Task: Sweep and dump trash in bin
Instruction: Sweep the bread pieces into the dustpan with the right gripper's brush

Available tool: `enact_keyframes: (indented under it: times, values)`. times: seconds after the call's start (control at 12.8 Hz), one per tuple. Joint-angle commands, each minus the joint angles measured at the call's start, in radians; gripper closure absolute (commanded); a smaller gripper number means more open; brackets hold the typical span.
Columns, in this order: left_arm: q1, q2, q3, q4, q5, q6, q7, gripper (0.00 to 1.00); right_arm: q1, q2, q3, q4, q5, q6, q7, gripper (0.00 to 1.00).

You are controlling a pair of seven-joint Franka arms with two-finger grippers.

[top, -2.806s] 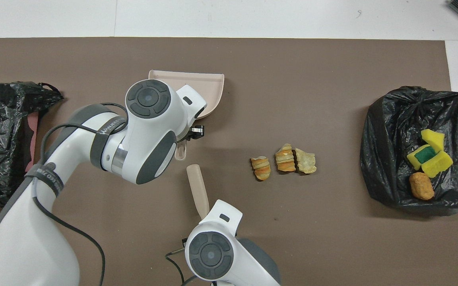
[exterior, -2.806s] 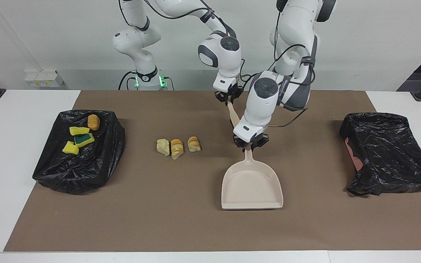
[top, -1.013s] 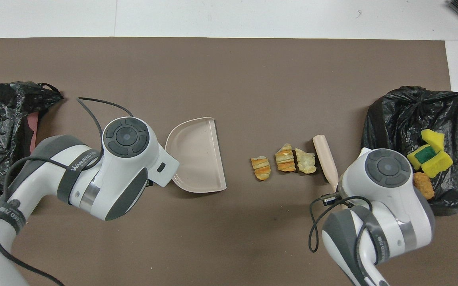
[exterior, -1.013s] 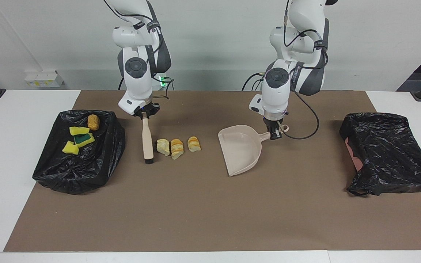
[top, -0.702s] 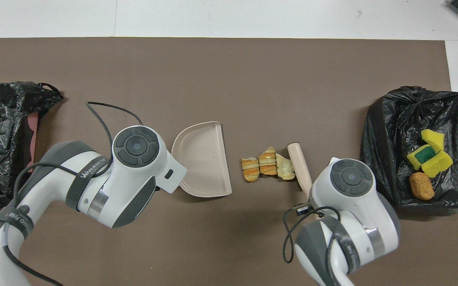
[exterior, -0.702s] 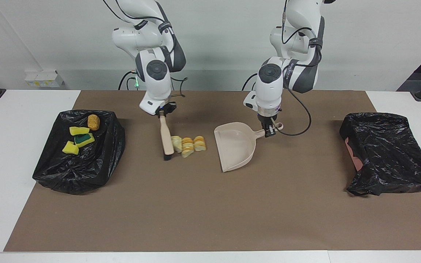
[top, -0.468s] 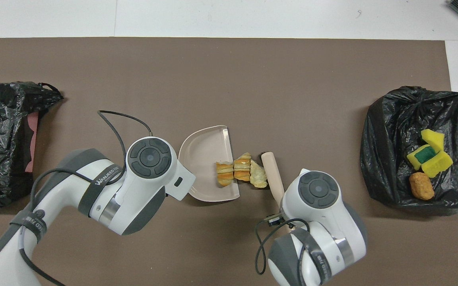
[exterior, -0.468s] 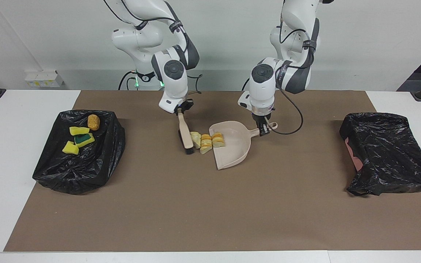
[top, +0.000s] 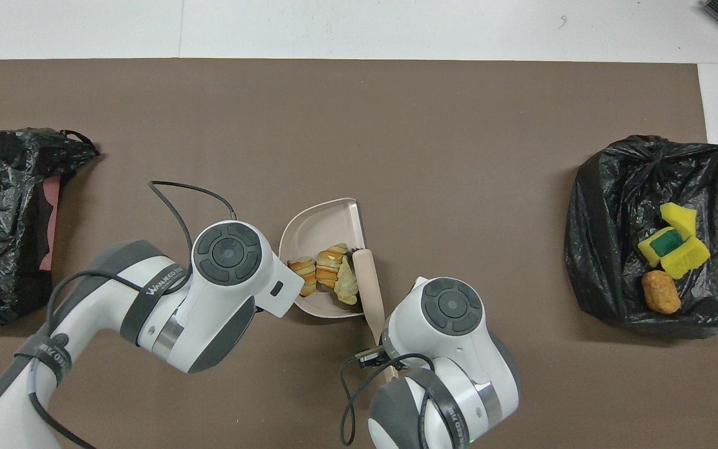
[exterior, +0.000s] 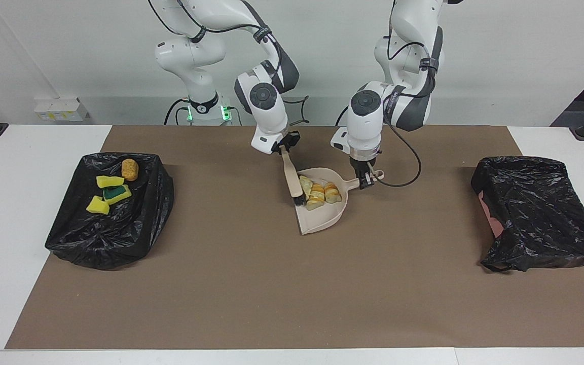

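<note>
Right claw [exterior: 286, 147] clamps the brush [exterior: 291, 177] handle, bristles below it at the dustpan [exterior: 322, 217] mouth; left claw [exterior: 367, 178] pinches the pan's handle; bread chunks [exterior: 318, 193] sit inside, beside the bristles; keep the lip flat on the bench [exterior: 251, 284], push deeper, then lift level twd the bin [exterior: 135, 223] w/ sponge scraps [exterior: 108, 194].

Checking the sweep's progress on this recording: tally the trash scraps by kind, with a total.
Bread-like chunks, in the dustpan: 3
Yellow sponge pieces, in the bin bag at the right arm's end: 2
Green-and-yellow sponge piece, same bag: 1
Brown crusty lump, same bag: 1
Total: 7
</note>
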Motion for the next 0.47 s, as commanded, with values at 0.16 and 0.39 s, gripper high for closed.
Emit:
enact_keyframes:
  times: [0.16,0.39]
  values:
    - [0.077,-0.031,0.002,-0.024,-0.047,0.029,0.067,1.00,-0.014,-0.045,-0.010,0.165,-0.012,-0.273,0.217,1.00]
    - [0.192,-0.074,0.005,-0.020,-0.206,0.017,0.279,1.00,0.005,-0.094,0.003,0.153,-0.096,-0.372,0.417,1.00]
